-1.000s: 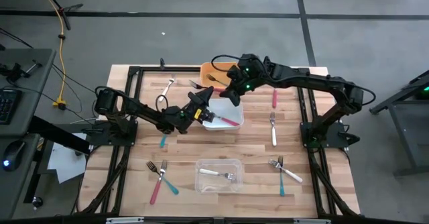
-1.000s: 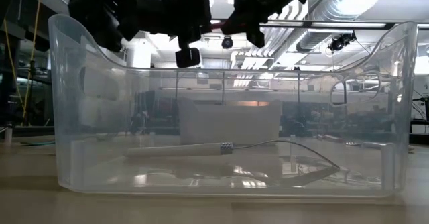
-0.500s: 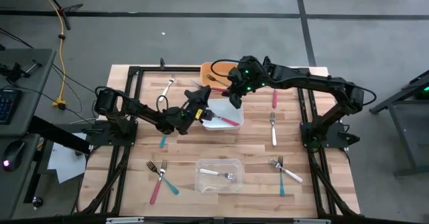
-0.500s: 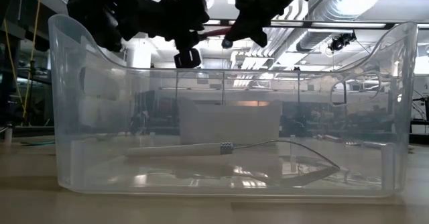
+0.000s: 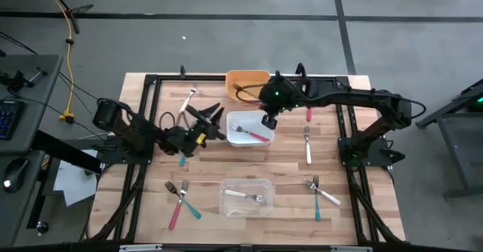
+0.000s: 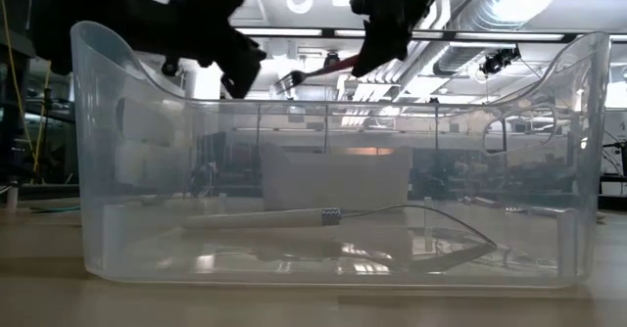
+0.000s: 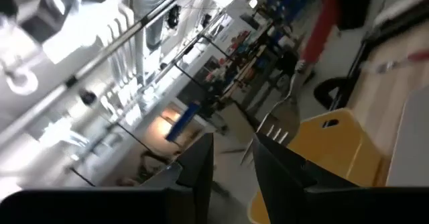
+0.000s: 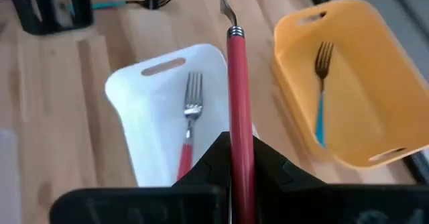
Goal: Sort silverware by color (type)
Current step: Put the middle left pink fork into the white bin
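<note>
Taking the white bin [image 5: 249, 127] at the middle of the tabletop [image 5: 151, 207] as the landmark: well to its left and toward the near edge lie a pink fork [image 5: 176, 207] and a teal fork [image 5: 189, 205], crossed over each other, still unsorted. A white-handled fork [image 5: 189, 99] lies left of the bin toward the far edge.

The left tool [image 5: 213, 119] hangs just left of the bin with its fingers parted and nothing between them.

Inside the white bin rests one red-handled fork [image 8: 188, 133]. Just behind it, the orange bin [image 8: 342, 70] holds a teal-handled fork [image 8: 322, 90]. In front of the white bin, the clear bin [image 5: 246, 197] holds a white-handled fork [image 5: 243, 195]. So each colour seems to have a home and one piece in it; most of the sorting is left.

The right tool [image 8: 236, 158] hovers over the white bin's far right corner, clamped tight on a red fork [image 8: 236, 96] by its handle, likely bound for that bin.

Right of the bin lie a pink fork [image 5: 309, 110], a white fork [image 5: 307, 145], and further forward a white and teal pair [image 5: 320, 193].

The forks have bright metal tines and slim, smooth plastic handles; the bins are glossy, round-cornered plastic; the tabletop is pale planked wood.
</note>
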Available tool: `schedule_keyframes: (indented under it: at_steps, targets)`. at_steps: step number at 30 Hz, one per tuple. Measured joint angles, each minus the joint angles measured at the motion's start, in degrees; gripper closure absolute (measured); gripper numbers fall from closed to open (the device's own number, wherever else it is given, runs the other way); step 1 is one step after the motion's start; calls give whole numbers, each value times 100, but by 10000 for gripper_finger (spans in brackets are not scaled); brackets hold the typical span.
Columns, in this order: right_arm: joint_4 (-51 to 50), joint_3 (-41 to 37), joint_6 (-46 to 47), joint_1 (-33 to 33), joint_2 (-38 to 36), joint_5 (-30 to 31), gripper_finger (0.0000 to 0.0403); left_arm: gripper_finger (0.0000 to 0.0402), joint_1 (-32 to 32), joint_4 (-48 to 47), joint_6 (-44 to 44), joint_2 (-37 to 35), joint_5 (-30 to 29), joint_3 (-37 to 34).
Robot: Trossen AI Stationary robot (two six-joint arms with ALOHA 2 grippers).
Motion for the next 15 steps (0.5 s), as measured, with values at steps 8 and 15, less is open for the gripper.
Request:
schedule_keyframes:
  at_steps: [8,15]
  targets:
    - [946,-1194,-292,509,-19,1372,388,314,-224,-108,-1185,-1081,240,-611]
    - [1240,-1700,-1033,1215,-8,2805,388,325,-324,-228,-1381,-1634,230,-803]
